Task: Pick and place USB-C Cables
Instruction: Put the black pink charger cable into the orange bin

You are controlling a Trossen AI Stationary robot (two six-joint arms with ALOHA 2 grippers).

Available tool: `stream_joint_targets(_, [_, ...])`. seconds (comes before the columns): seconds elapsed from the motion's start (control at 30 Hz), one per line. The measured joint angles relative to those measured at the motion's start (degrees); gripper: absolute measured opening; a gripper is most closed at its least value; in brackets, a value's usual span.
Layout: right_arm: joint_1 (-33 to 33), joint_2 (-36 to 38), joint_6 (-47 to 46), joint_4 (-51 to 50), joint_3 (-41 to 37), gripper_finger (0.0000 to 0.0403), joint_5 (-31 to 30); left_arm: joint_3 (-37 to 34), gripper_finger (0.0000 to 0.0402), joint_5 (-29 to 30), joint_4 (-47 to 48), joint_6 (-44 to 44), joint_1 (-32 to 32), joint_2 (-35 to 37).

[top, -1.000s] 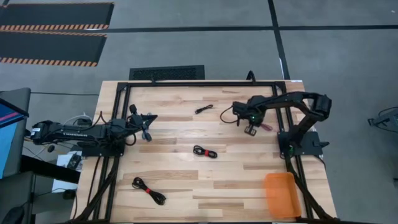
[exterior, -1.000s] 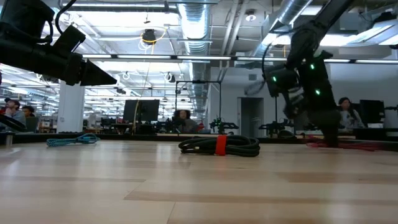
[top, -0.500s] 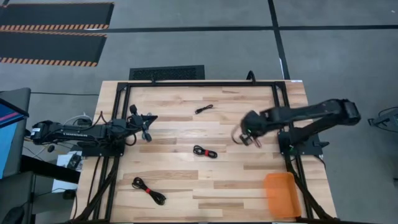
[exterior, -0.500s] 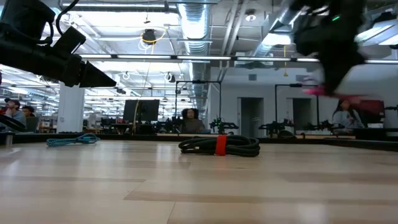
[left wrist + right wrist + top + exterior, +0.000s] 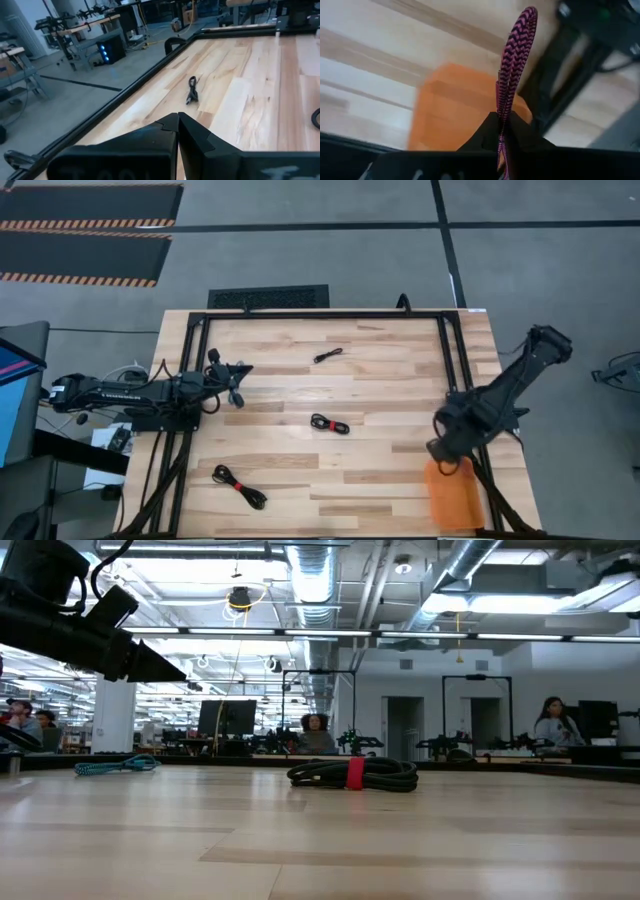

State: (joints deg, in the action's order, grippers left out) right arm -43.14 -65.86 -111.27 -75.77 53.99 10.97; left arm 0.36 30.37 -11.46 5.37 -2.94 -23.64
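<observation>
My right gripper (image 5: pixel 441 453) (image 5: pixel 502 118) hangs over the far left corner of the orange tray (image 5: pixel 455 492) (image 5: pixel 455 107) near the table's near right corner, shut on a pink-and-black braided USB-C cable (image 5: pixel 517 45). My left gripper (image 5: pixel 237 380) (image 5: pixel 177 118) waits shut above the table's left side. A small black cable (image 5: pixel 328 355) (image 5: pixel 192 90) lies flat toward the far edge. A black cable bundle with a red tie (image 5: pixel 330 424) (image 5: pixel 352 774) lies mid-table, and a black-and-red one (image 5: pixel 240 486) near the near edge. A teal cable (image 5: pixel 118 765) shows only in the low view. My right gripper pinches the pink-and-black cable between its two fingers on a folded stretch (image 5: pixel 504 100), with a doubled loop (image 5: pixel 527 17) sticking out past the fingertips. The cable is lifted clear of the table, above the orange tray. The rest of it is hidden behind the fingers.
A black metal frame (image 5: pixel 330 314) runs round the table's far, left and right sides, and the right arm's base (image 5: pixel 485 405) stands by the right rail. Bare wood lies between the mid-table bundle and the tray. People and desks show in the room beyond.
My right gripper has carried the pink cable from the right side of the table, up off the wood and toward the near right corner, ending over the orange tray. It has passed out of the low view. The other cables lie as before.
</observation>
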Motion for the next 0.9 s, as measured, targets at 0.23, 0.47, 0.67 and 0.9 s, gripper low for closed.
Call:
stream_joint_targets(0.23, [-9.77,-1.74,-12.44,5.6,-0.01,0.0021,1.7,0.01,0.0,0.11,0.03,-0.04,0.0,0.0])
stream_joint_targets(0.47, [-12.01,-7.13,-12.01,16.29,0.01,0.0025,3.81,0.01,0.0,0.07,0.03,-0.86,0.0,0.01])
stream_joint_targets(0.67, [-11.94,-11.72,-7.93,16.44,-0.01,0.0048,8.68,0.0,0.0,0.05,0.1,-2.47,-0.01,0.01])
stream_joint_targets(0.9, [-9.9,-11.87,-6.07,16.42,-0.01,0.0091,8.49,0.0,0.0,0.01,-0.6,-1.78,-0.01,0.02])
